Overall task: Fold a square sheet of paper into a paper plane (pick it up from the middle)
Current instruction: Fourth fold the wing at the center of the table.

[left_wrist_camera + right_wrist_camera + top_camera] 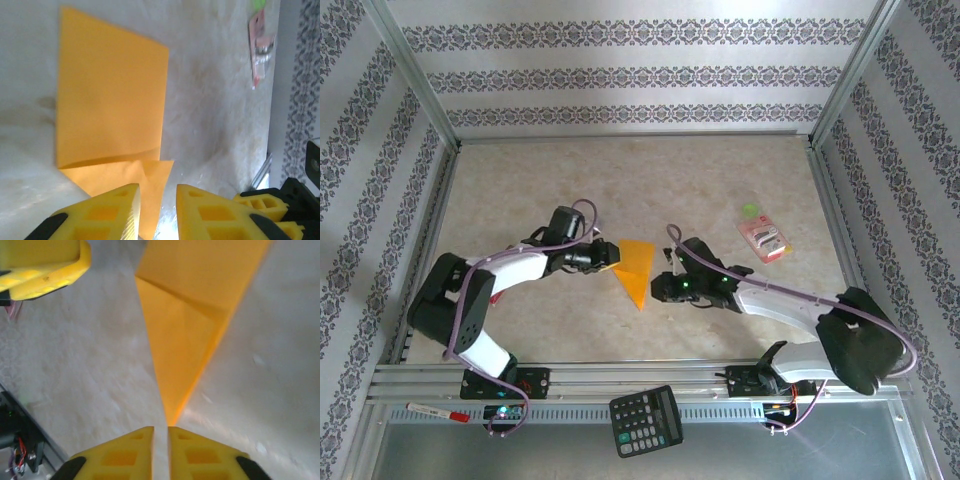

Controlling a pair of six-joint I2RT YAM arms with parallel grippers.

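Paper plane is lying flat on the table between your two grippers, its tip pointing at the near edge. It is looking light, thin and bendy, so hard pushing is going to slide or crumple it. Your left gripper is sitting by the wide end, jaws a little apart, holding nothing. Your right gripper is sitting by the tip, jaws only a crack apart. You are going to want to pinch the thick middle fold.
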